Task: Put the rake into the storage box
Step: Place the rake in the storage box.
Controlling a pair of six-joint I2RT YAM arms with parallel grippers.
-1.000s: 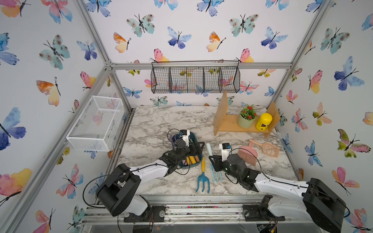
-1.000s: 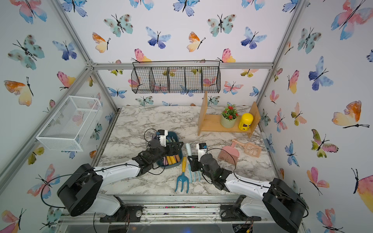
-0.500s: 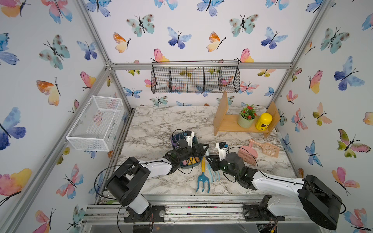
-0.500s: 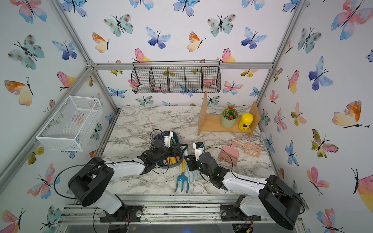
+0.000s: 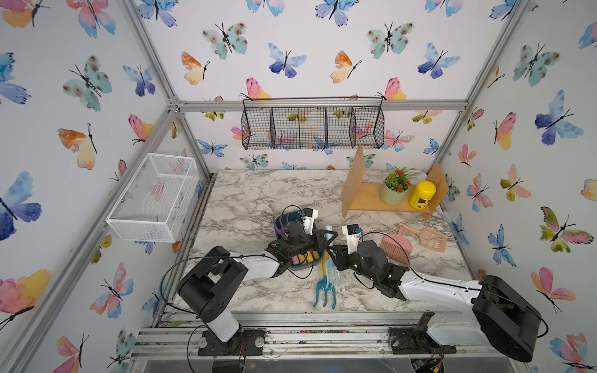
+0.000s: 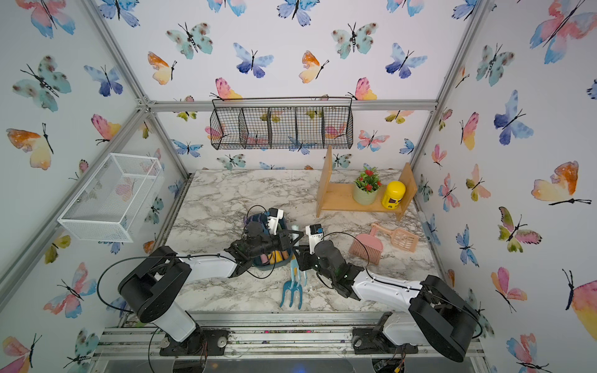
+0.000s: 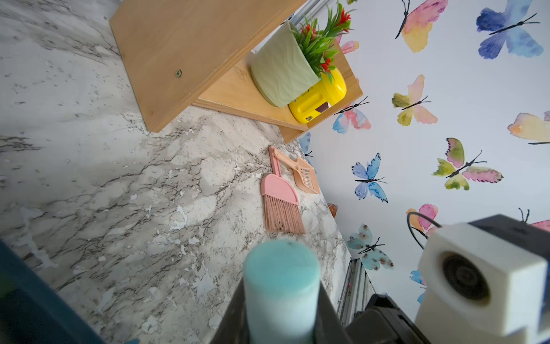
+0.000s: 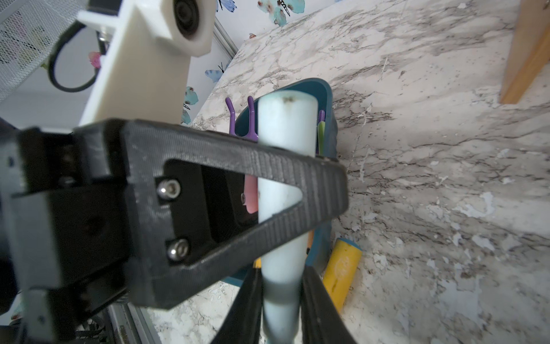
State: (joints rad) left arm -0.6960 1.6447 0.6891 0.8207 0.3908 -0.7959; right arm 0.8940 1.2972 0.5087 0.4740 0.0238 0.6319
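Two grippers met on the pale teal-handled plastic rake, which was just beside the dark teal rounded plastic storage box, not yet inside it. The left gripper clenched the handle. The right gripper flanked it, though whether it was gripping could not be told. Placing the rake in the box was not yet done.

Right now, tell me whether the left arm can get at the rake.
Likely yes: the left gripper sits closed on the rake, at its handle, beside the box. The right gripper flanks the same handle but leaves that grip free.

Mint rake, teal storage box
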